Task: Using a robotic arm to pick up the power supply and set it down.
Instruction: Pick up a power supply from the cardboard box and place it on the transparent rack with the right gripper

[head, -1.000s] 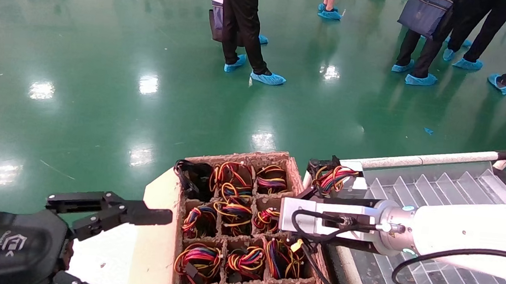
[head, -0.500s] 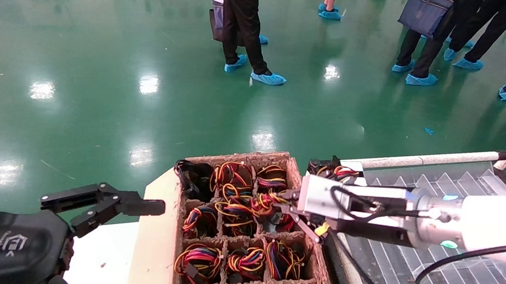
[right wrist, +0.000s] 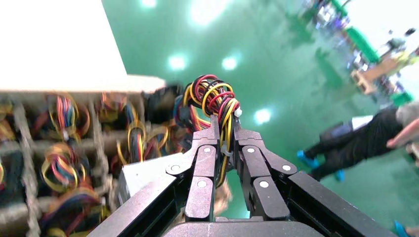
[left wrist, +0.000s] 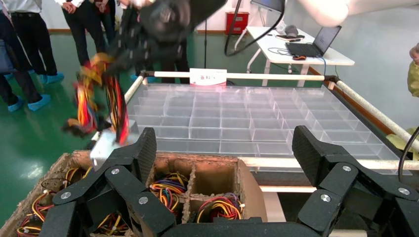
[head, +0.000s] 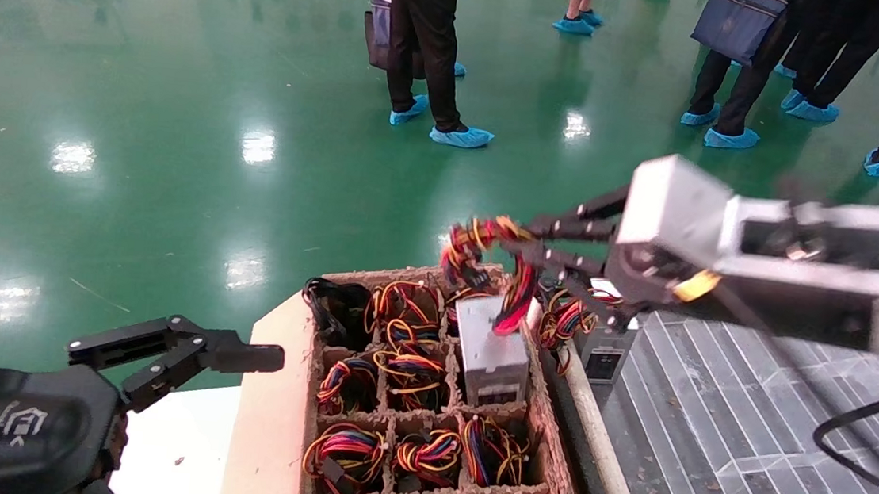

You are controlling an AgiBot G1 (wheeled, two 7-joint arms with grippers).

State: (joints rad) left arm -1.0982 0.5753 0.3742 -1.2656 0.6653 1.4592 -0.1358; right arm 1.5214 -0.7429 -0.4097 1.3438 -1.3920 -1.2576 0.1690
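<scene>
The power supply (head: 490, 353) is a silver-grey box tilted with its lower end still in the cardboard crate (head: 275, 400), at the crate's far right cells. Its tied bundle of red, yellow, black and blue wires (head: 486, 255) is pinched in my right gripper (head: 529, 243), which is shut on it. The right wrist view shows the wires (right wrist: 213, 98) squeezed between the jaws of that gripper (right wrist: 225, 126), with the box (right wrist: 143, 177) below. My left gripper (left wrist: 226, 145) stands open and empty near the crate's left side; its upper finger (head: 239, 357) shows low left.
Other crate cells hold wire bundles (head: 346, 450). A second silver box (head: 605, 349) sits at the far left corner of the clear compartment tray (head: 752, 402) to the right. A white rail (head: 604, 460) divides crate and tray. Several people (head: 426, 39) stand on the green floor beyond.
My right gripper dipped into the crate, shut on the wire bundle and rose, pulling the power supply partly out of its cell. The left gripper barely moved.
</scene>
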